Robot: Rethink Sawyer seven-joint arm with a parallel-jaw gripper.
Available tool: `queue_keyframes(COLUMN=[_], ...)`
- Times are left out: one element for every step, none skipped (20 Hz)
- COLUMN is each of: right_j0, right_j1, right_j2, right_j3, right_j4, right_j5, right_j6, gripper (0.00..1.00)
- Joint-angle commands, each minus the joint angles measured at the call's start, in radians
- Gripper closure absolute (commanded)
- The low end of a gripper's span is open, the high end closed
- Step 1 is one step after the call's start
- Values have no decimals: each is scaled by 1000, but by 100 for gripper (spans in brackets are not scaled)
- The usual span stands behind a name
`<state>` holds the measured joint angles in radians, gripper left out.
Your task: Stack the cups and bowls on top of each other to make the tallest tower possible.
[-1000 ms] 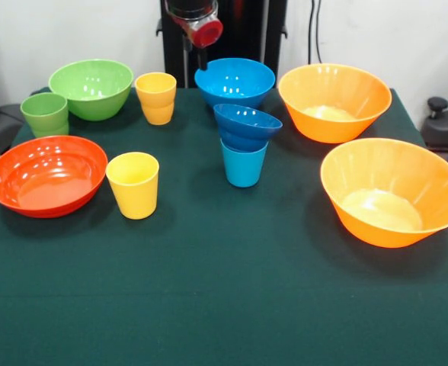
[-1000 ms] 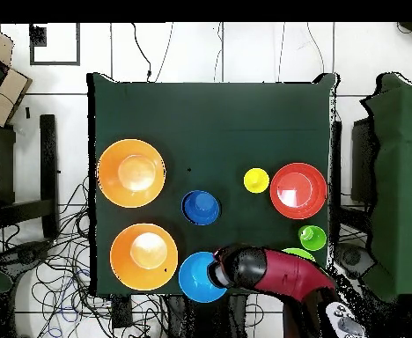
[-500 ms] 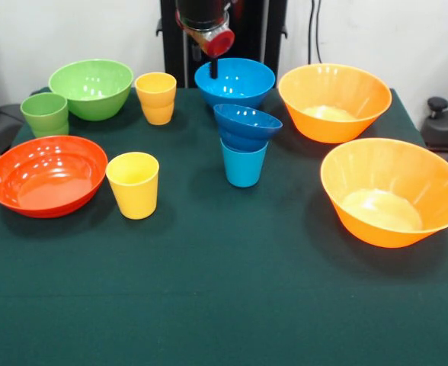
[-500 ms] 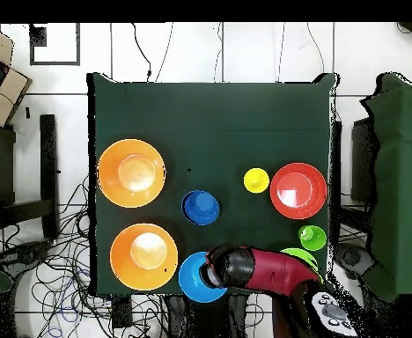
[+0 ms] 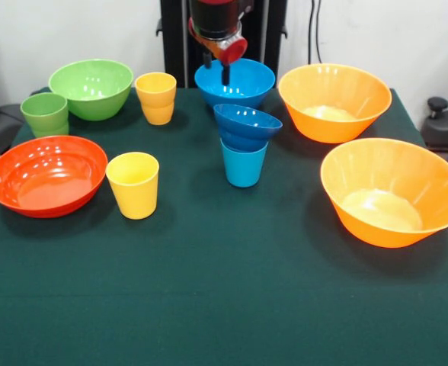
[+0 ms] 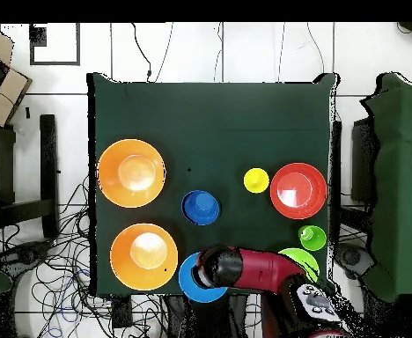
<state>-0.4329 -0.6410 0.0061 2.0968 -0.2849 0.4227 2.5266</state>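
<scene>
Dark green cloth covers the table. Near its middle a small dark blue bowl sits tilted on the light blue cup, a two-piece tower. Loose around it are two yellow cups, one green cup, a green bowl, a red-orange bowl, a medium blue bowl and two orange bowls. The gripper hangs above the medium blue bowl; its fingers are spread. Only the overhead view shows the red arm crossing that bowl. No writing is readable.
</scene>
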Motion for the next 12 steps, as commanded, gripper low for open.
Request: queue_keyframes(right_j0=[33, 36, 35, 38, 40, 41, 41, 43, 45, 46, 47, 49], right_j1=[67, 71, 72, 74, 77, 80, 80, 81, 83, 84, 86, 88], right_j2=[33, 31, 30, 28, 27, 26, 26, 25, 25, 25, 25, 25], right_j3=[-46, -46, -46, -47, -47, -47, -45, -45, -43, -42, -42, -42], right_j4=[-44, -44, -43, -42, -42, -40, -38, -37, -36, -34, -33, -32], right_j5=[-105, -111, -111, -113, -118, -121, -123, -126, -131, -133, -136, -139], right_j6=[26, 28, 26, 27, 28, 29, 28, 29, 31, 32, 33, 34], gripper=[0, 0, 0, 0, 0, 0, 0, 0, 0, 0, 0, 0])
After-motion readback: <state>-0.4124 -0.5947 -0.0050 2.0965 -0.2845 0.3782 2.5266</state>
